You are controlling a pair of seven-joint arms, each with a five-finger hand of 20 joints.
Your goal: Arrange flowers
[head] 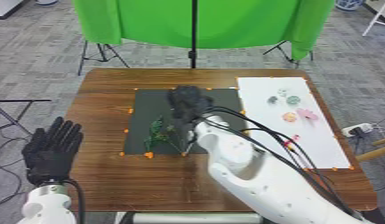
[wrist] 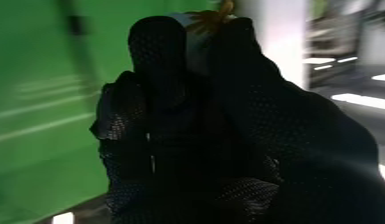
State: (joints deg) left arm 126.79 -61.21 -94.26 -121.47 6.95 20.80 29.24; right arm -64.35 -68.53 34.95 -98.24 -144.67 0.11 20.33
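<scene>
The brown tabletop (head: pixel 100 175) carried a white sheet (head: pixel 259 95) on the right and, beside it, a dark mat (head: pixel 146 107). The left hand (head: pixel 53 150) was near the mat's left side, its fingers straight and open. The right hand (head: pixel 190 102) was above the mat, its fingers pinching what seemed to be an orange flower (wrist: pixel 211 20). Green stems (head: pixel 156 134) lay on the mat; a pink bloom (head: pixel 308 114) and a peach bloom (head: pixel 289 116) were together on the sheet.

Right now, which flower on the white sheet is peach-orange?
The peach-orange flower immediately left of the pale pink flower in the head view; the pieces beyond them are grey-green.
</scene>
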